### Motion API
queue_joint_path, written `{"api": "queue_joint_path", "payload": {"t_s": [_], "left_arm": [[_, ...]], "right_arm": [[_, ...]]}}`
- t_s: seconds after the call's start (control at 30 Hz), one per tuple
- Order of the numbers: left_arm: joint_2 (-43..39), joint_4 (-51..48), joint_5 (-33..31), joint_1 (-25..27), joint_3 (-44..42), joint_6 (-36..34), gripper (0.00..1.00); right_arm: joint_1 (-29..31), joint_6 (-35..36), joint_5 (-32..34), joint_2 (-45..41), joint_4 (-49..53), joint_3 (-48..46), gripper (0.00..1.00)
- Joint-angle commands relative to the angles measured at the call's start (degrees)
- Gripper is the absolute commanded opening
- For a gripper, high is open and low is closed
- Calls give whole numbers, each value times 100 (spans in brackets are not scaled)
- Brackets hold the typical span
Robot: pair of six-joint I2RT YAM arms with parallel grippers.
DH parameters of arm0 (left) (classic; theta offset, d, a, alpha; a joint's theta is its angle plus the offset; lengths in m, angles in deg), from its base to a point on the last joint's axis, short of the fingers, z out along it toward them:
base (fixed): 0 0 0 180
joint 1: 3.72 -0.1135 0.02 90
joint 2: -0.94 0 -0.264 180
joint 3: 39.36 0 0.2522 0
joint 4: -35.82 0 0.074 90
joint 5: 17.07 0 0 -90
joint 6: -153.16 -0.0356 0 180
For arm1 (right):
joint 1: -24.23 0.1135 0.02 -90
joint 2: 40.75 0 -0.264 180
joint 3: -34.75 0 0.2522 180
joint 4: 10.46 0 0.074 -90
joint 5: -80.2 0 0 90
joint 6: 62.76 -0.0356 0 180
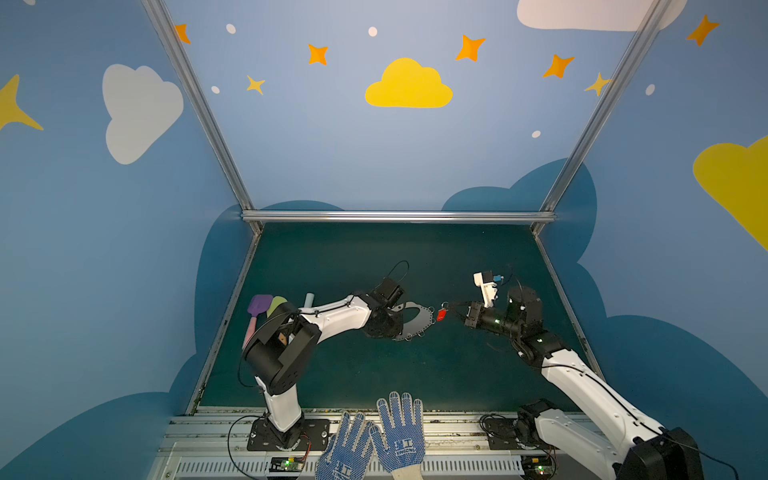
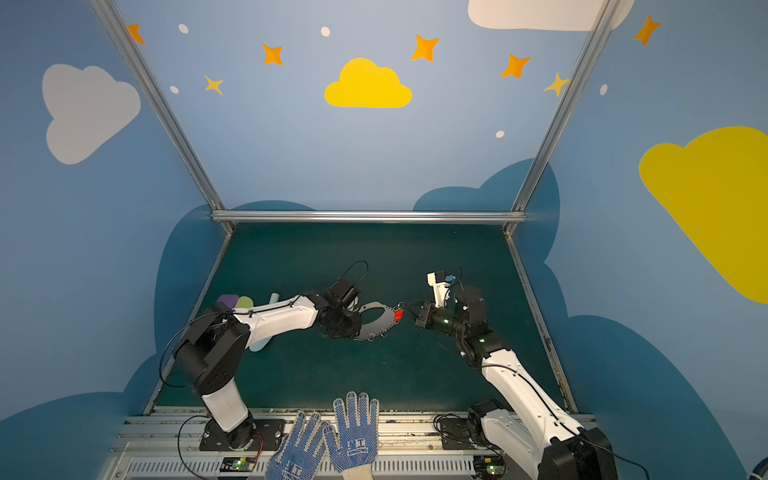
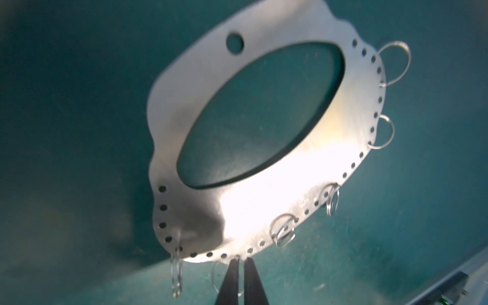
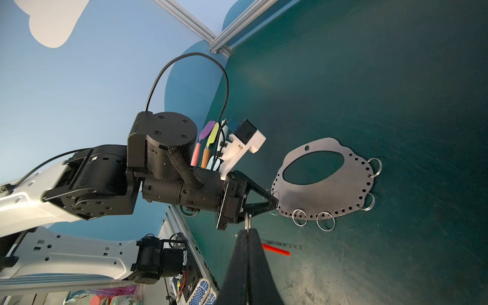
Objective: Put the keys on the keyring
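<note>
The right tool (image 4: pixel 247 233), clamped on the red-tagged keys (image 1: pixel 441 314), sits just beside the keyring (image 1: pixel 419 325), a grey oval-holed plate lying on the desk with the left tool (image 3: pixel 240 262) at its rim.

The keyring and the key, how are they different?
The keyring is a big flat grey plate with holes; the key is tiny, with a red tag. The left gripper is at the keyring's edge; the right gripper pinches the key. Only the key is gripped.

Keyring (image 3: pixel 264 206): blurred, part of its rim lost in glare. Key with red tag (image 4: pixel 276 249), beside the keyring: largely hidden behind the right gripper (image 4: pixel 247 231); metal blade unresolved.
</note>
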Motion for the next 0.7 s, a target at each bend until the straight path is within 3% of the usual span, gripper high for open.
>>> {"api": "queue_joint_path", "payload": {"t_s": [0.0,0.37,0.47,0.67], "left_arm": [[73,-558,-631,-118,323,-393,4],[-49,-522,-473,-664,622,-633,4],[-101,-466,-136,-646,591,-566,21],[-241,-480,423,-370,303,-490,31]], "right_arm": [[-10,60,33,6,-77,-44,0],[-9,274,26,28,108,122,0],[-1,283,28,60,123,132,0],[3,355,79,61,207,102,0]]}}
